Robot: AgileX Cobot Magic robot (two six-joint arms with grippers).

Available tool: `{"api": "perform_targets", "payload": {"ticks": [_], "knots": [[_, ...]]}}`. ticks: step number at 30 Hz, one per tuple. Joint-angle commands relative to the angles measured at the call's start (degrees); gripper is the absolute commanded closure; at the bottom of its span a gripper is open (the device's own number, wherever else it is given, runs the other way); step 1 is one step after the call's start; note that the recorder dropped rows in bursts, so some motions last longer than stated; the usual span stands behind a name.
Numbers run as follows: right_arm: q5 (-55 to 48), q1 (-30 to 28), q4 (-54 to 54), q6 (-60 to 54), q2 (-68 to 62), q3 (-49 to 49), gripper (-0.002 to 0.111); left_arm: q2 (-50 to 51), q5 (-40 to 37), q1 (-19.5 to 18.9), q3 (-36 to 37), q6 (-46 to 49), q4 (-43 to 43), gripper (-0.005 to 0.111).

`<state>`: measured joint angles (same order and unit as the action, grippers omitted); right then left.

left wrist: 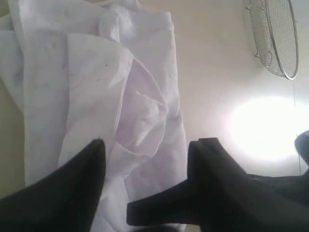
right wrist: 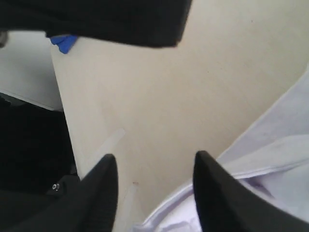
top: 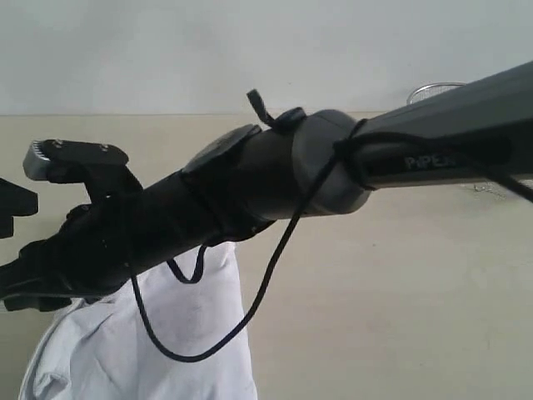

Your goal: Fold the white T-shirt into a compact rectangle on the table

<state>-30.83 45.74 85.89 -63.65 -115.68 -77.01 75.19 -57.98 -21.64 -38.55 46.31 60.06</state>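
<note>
Shirt [left wrist: 96, 72] lies crumpled on the table [left wrist: 217, 58], white, in loose overlapping folds, not flat and not yet a rectangle; no lettering shows on the exposed cloth. In the exterior view the shirt sits at the lower left, its upper part hidden behind the right arm [top: 333, 167], which crosses the frame from the right side to the left; a thin black cable [top: 266, 283] hangs from the arm in a loop in front of the cloth.

Left gripper [left wrist: 150, 145]: jaws apart, above the shirt, cloth visible through the gap, nothing pinched between them.

Right gripper [right wrist: 154, 155]: jaws apart and empty; table and part of a folded shirt edge in the gap; the edge lies just beside one finger, contact not clear.

Basket [left wrist: 275, 34], wire mesh, stands on the table well apart from the shirt; only its rim and some of its mesh show in the exterior view, behind the arm.
</note>
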Motion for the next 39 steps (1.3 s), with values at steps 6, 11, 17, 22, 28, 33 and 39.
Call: {"api": "perform_targets", "payload": {"ticks": [6,11,17,22,28,33,39], "knots": [[10.3,-2.3,-23.0,19.3,9.4,0.9,0.108,-0.1,-3.7,0.4,-2.9,-0.5,-5.2,0.061],[10.7,-8.6,-26.0,26.0,12.6,6.4,0.108,0.2,-2.5,6.1,-2.9,0.3,-6.5,0.056],[10.9,-16.7,-26.1,25.6,18.2,15.2,0.108,0.2,5.8,12.0,-2.9,-0.9,-7.4,0.056],[11.0,-20.6,-27.7,24.4,21.6,19.2,0.108,1.0,11.8,17.2,-2.9,-0.3,-7.7,0.056],[11.1,-21.2,-28.8,24.1,23.2,20.0,0.108,5.2,14.2,23.5,-3.0,-0.3,-13.1,0.056],[12.3,-21.2,-29.7,24.6,23.1,20.4,0.108,8.9,16.2,26.7,-3.9,-1.9,-15.7,0.056],[12.5,-21.2,-29.7,24.7,23.1,20.4,0.108,9.6,19.3,29.0,-4.2,-2.0,-18.6,0.056]]}}
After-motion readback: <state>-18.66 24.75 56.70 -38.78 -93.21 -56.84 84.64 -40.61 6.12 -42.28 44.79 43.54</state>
